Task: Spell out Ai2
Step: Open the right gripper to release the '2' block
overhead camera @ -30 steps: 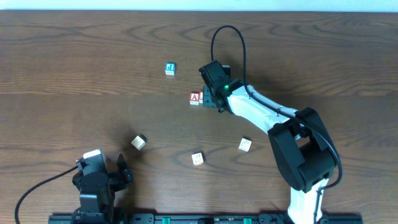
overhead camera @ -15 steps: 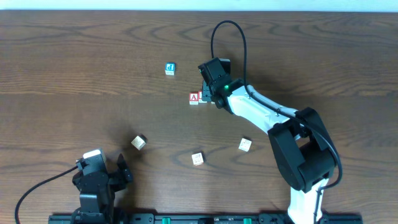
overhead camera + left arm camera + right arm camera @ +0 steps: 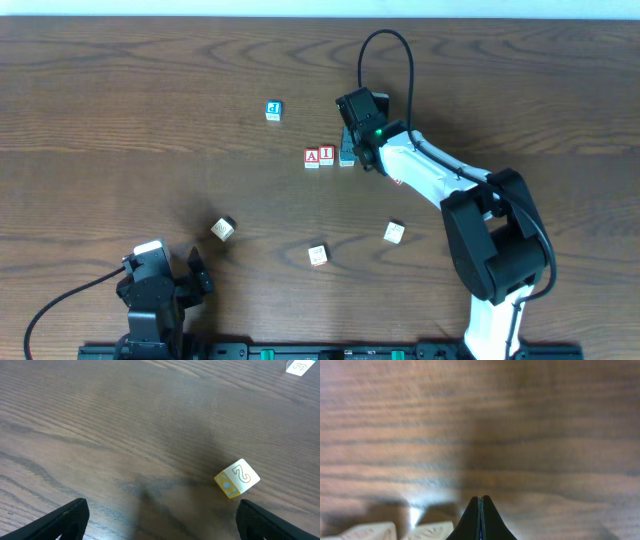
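Overhead, I see the red A cube (image 3: 313, 157) and I cube (image 3: 327, 155) touching at centre frame, an unreadable greyish cube (image 3: 347, 157) a small gap from the I's right, and my right gripper (image 3: 355, 135) just upper right of it; left wrist: left gripper (image 3: 162, 522) spread wide; right wrist: its fingers (image 3: 473, 520) pressed together.

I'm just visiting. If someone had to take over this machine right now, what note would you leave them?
Left gripper: open, empty, idle at the table's near edge.
Right gripper: shut, empty, beside the row.
Done: red-framed wooden A cube and red-framed wooden I cube sit side by side mid-table.
Unclear: a shaded greyish cube sits just right of the I; face unreadable.
Left: confirm it is the 2; otherwise fetch and place one.
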You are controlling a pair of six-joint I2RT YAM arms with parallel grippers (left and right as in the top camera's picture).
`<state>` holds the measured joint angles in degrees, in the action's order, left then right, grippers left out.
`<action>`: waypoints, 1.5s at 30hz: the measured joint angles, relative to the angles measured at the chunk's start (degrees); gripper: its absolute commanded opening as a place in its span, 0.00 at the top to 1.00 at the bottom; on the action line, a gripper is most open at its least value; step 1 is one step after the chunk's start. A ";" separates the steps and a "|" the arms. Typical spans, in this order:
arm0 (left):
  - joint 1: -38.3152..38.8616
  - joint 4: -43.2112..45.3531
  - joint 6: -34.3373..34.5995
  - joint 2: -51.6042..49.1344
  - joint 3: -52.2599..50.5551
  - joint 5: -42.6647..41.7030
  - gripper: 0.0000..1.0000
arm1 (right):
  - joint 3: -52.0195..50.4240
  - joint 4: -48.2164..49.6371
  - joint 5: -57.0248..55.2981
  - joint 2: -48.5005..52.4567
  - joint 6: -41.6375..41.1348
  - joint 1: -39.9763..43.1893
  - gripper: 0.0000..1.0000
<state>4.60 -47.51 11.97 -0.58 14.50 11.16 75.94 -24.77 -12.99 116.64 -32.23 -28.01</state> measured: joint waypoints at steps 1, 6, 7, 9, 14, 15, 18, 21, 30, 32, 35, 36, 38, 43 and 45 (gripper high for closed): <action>0.00 0.02 0.00 0.00 0.00 -0.02 0.05 | 0.00 -0.85 0.48 0.00 0.00 0.00 0.98; 0.00 0.00 0.00 0.00 0.00 -0.02 0.05 | -0.02 -2.62 2.84 0.00 0.00 0.00 0.98; 0.00 0.00 0.00 0.00 0.00 0.00 0.05 | -0.02 -2.64 3.13 0.00 0.00 0.00 0.98; 0.00 0.00 0.00 0.00 0.00 -0.02 0.05 | -0.02 -2.62 4.02 0.00 0.00 0.00 0.99; 0.00 0.00 0.00 0.00 0.00 -0.02 0.05 | -0.04 -1.99 6.27 0.00 0.00 0.00 0.98; 0.00 0.02 0.00 0.00 0.00 -0.02 0.05 | -0.04 -1.79 6.69 0.00 0.02 0.00 0.98; 0.00 0.00 0.00 0.00 -0.02 -0.02 0.05 | -0.04 -1.27 7.76 0.00 0.00 0.00 0.99; 0.00 0.00 0.00 0.00 -0.02 -0.02 0.05 | -0.04 -0.85 8.35 0.00 0.00 0.00 0.99; 0.00 0.02 0.00 0.00 -0.02 -0.02 0.05 | -0.04 0.52 8.55 0.00 0.02 -0.13 0.98; 0.00 0.00 0.00 0.00 0.00 -0.02 0.05 | -0.04 0.79 8.55 0.00 0.28 -0.20 0.98; 0.00 0.00 0.00 0.00 0.00 -0.02 0.05 | -0.04 1.07 8.57 0.00 0.87 -0.24 0.98; 0.00 0.00 0.00 0.00 0.00 0.00 0.05 | -0.04 1.07 8.57 0.00 1.05 -0.24 0.98; 0.00 0.02 0.00 0.00 0.00 -0.02 0.05 | -0.04 1.07 8.57 0.00 1.20 -0.24 0.99; 0.00 0.00 0.00 0.00 0.00 -0.02 0.05 | -0.04 0.83 8.46 0.00 1.42 -0.24 0.98; 0.00 0.02 0.00 0.00 0.00 -0.02 0.05 | -0.04 0.13 7.39 0.00 1.49 -0.24 0.99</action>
<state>4.60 -47.48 11.97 -0.58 14.50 11.14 75.90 -24.64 -5.61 116.64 -30.74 -28.25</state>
